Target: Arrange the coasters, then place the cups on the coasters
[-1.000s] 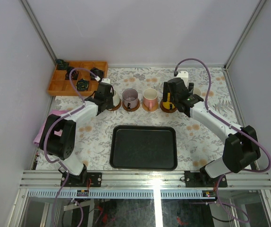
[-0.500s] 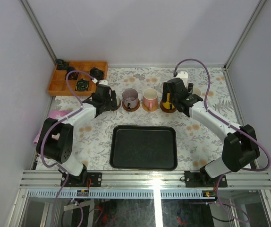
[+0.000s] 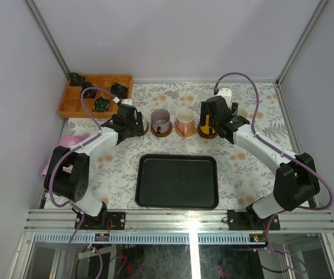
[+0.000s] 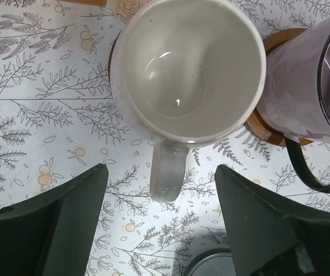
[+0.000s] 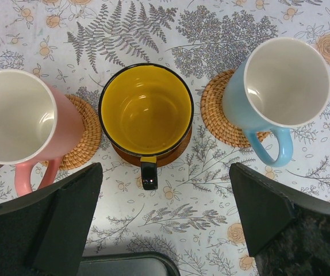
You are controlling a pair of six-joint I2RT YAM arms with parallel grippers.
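My left gripper (image 4: 160,172) has let go: a second ago it was pinched shut, now its jaws stand wide on either side of the white mug's (image 4: 188,69) handle, touching nothing. The mug stands upright just beside the purple mug (image 4: 303,86). My right gripper (image 5: 166,172) stays open before the yellow mug (image 5: 146,109), which sits on its coaster (image 5: 173,152).

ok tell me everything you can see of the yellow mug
The yellow mug stands upright and empty on a smooth dark brown coaster, between the pink mug and the light blue mug. Glossy yellow inside, thin black rim, short black handle pointing toward the wrist camera. Nothing grips it.
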